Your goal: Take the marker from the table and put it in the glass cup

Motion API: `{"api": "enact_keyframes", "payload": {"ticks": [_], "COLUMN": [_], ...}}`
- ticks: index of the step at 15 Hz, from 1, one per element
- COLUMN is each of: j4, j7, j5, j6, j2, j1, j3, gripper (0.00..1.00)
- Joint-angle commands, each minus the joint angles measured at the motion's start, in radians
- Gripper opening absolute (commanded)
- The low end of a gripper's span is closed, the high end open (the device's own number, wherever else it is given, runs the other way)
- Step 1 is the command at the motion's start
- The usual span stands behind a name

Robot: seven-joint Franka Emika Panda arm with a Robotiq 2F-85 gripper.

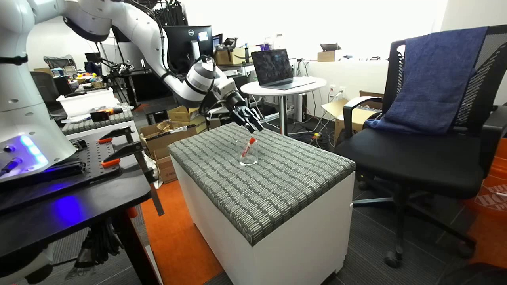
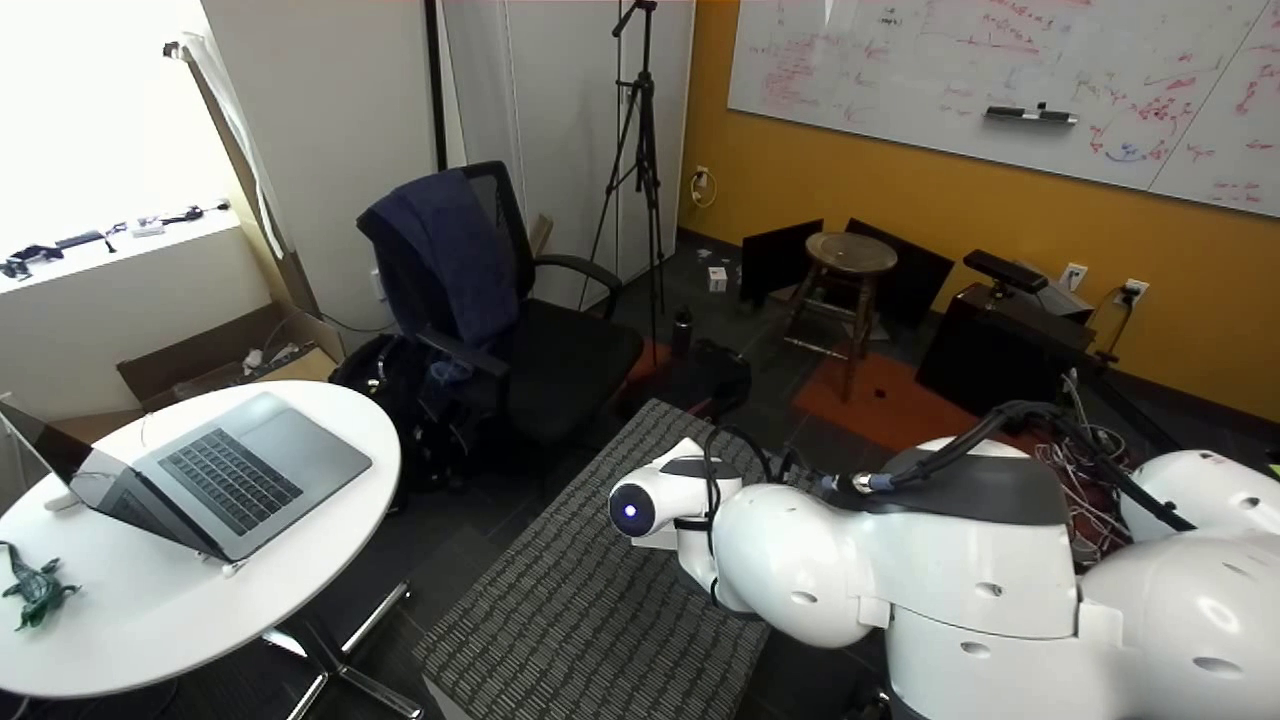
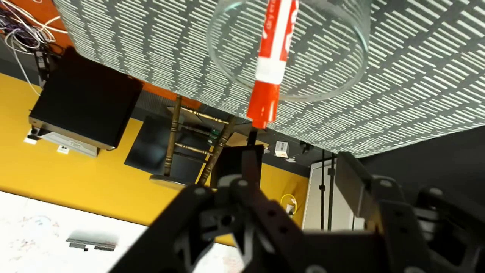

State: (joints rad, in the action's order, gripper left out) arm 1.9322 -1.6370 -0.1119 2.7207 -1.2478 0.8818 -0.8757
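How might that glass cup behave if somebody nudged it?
The glass cup looks clear and smooth, so it's probably stiff, slippery and breakable. The marker leaning inside would likely shift with a push. The cup stands upright on the flat-topped table, so a gentle nudge might slide rather than tip it.

Claw (image 3: 297,170) was just gaping there, with the red marker (image 3: 272,62) leaning in the glass cup (image 3: 324,49) right in front of it on the tabletop (image 3: 151,45).
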Motion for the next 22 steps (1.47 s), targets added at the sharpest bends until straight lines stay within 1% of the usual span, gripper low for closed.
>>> {"api": "enact_keyframes", "payload": {"ticks": [1, 2, 3, 8, 14, 16, 19, 22], "j4": [-0.023, -0.017, -0.012, 0.025, 0.129, 0.178, 0.262, 0.332], "j7": [-0.017, -0.019, -0.021, -0.023, -0.005, 0.044, 0.124, 0.234], "j5": [-0.009, -0.009, -0.009, -0.010, -0.009, -0.012, -0.007, 0.015], "j6": [-0.016, -0.016, -0.015, -0.016, 0.004, 0.047, 0.183, 0.301], "j2": [-0.017, -0.016, -0.015, 0.005, 0.054, 0.111, 0.204, 0.293], "j1": [-0.002, 0.003, 0.008, 0.033, 0.112, 0.120, 0.114, 0.093], "j3": [-0.012, -0.015, -0.019, -0.044, -0.106, -0.107, -0.104, -0.098], "gripper": [0.90, 0.98, 1.00, 1.00, 1.00, 1.00, 1.00, 1.00]}}
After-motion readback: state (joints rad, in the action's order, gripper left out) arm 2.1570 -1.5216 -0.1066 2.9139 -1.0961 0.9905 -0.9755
